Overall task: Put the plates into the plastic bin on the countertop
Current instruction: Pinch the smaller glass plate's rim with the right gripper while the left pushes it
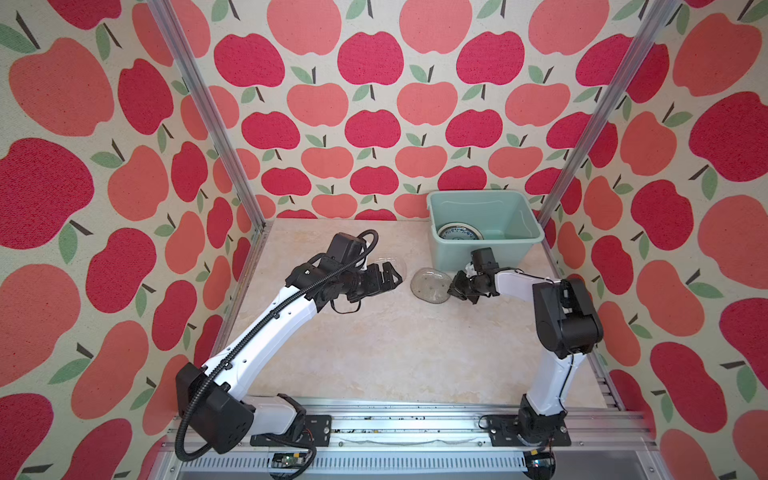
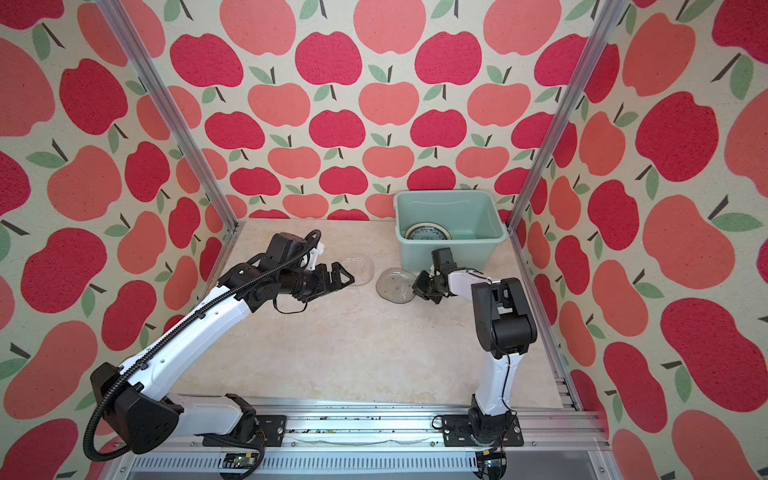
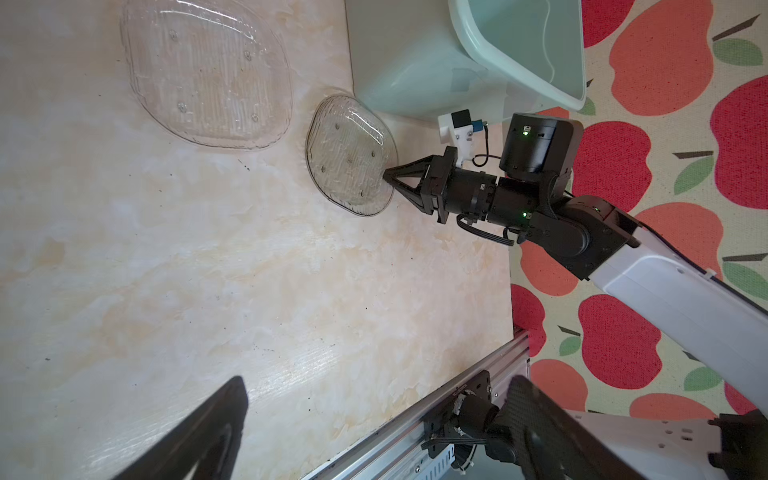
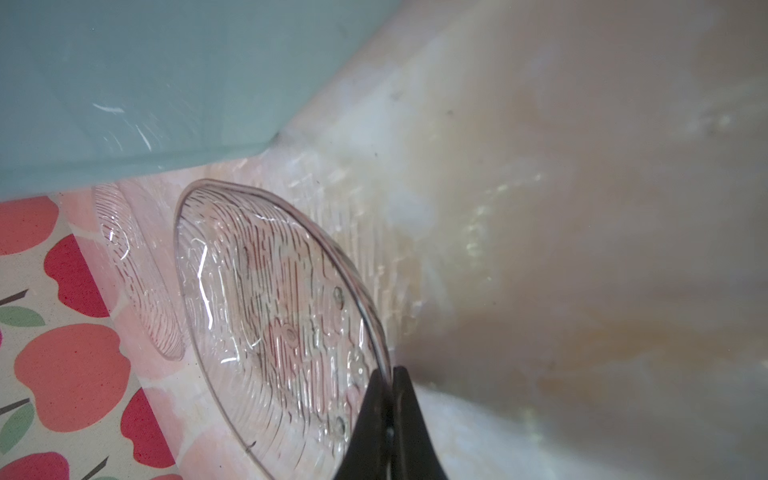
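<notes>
Tool, right (image 3: 387, 172): jaws closed on the rim of the smaller clear glass plate (image 1: 430, 286), just beside the mint plastic bin (image 1: 490, 245) on the worktop (image 1: 395, 340). Tool, left (image 1: 392, 276): wide open, holding nothing, near the larger clear glass plate (image 3: 205, 75). Bin contents: patterned plate (image 1: 460, 232).

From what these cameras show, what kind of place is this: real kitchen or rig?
Probably a robot test cell dressed as a kitchen counter. Aluminium posts carry apple-print walls, the left arm and right arm are bolted to a front rail, and a plastic bin sits on the marble-patterned countertop.
</notes>
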Available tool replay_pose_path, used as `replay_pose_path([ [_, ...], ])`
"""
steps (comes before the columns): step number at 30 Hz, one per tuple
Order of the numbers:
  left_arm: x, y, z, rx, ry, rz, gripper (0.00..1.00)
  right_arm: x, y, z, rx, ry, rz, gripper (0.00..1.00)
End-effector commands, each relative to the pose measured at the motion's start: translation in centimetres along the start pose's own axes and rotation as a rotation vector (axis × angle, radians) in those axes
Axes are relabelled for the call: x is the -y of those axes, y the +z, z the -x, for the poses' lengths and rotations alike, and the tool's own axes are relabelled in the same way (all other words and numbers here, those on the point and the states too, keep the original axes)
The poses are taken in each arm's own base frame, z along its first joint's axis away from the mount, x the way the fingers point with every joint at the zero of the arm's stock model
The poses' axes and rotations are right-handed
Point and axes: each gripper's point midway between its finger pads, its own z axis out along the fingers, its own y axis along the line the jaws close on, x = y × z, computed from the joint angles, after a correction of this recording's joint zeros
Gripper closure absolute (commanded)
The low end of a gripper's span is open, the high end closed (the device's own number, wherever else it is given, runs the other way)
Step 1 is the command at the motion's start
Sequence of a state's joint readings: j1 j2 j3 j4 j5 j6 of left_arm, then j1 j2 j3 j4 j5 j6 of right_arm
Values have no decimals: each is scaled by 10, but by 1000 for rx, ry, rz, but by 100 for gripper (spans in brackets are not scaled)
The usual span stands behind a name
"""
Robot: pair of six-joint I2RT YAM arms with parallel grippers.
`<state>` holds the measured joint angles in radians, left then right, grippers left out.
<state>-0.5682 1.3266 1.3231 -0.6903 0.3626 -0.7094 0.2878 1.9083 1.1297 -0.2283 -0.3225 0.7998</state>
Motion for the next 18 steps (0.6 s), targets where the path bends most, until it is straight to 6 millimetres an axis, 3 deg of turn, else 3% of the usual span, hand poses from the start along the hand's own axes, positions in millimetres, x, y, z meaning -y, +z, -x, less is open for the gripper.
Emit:
replay_pose_path([
  [1, -1, -19, 3, 40, 15, 7, 1, 7, -19, -14, -48, -59, -66, 100],
  [8, -6, -36, 7, 87, 17, 10, 1, 11, -54, -32, -103, -161, -110, 100],
  [18, -12, -55, 11, 148, 23, 10, 1, 2, -121, -57, -80, -268, -95, 100],
])
